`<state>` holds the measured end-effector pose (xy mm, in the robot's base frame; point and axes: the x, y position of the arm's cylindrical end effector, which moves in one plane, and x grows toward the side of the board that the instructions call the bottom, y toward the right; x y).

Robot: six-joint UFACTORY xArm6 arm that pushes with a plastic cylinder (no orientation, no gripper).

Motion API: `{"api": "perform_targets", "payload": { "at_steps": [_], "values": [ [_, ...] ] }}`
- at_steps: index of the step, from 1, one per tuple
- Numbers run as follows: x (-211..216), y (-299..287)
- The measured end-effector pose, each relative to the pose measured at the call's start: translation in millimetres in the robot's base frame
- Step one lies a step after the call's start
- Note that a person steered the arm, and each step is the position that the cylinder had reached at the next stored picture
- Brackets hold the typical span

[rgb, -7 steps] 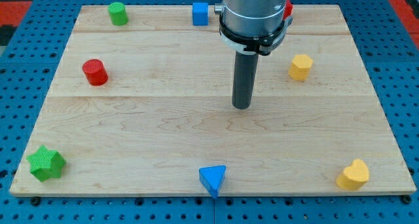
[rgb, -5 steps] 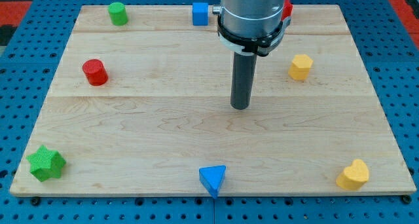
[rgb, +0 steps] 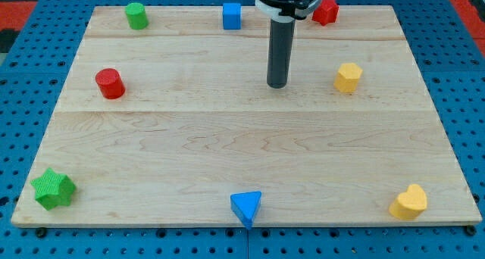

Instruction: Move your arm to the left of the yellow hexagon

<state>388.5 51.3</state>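
Note:
The yellow hexagon sits on the wooden board at the view's upper right. My tip rests on the board to the hexagon's left, about a hand's width away and level with it, touching no block. The dark rod rises from the tip to the view's top edge.
A red block and a blue cube lie at the top, either side of the rod. A green cylinder is top left, a red cylinder left, a green star bottom left, a blue triangle bottom middle, a yellow heart bottom right.
My tip has slid toward the view's top, from below the hexagon's level up to level with it. No block has moved.

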Motion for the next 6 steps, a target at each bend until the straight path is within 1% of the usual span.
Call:
{"api": "perform_targets", "payload": {
  "at_steps": [6],
  "values": [
    [0.0, 5.0]
  ]
}}
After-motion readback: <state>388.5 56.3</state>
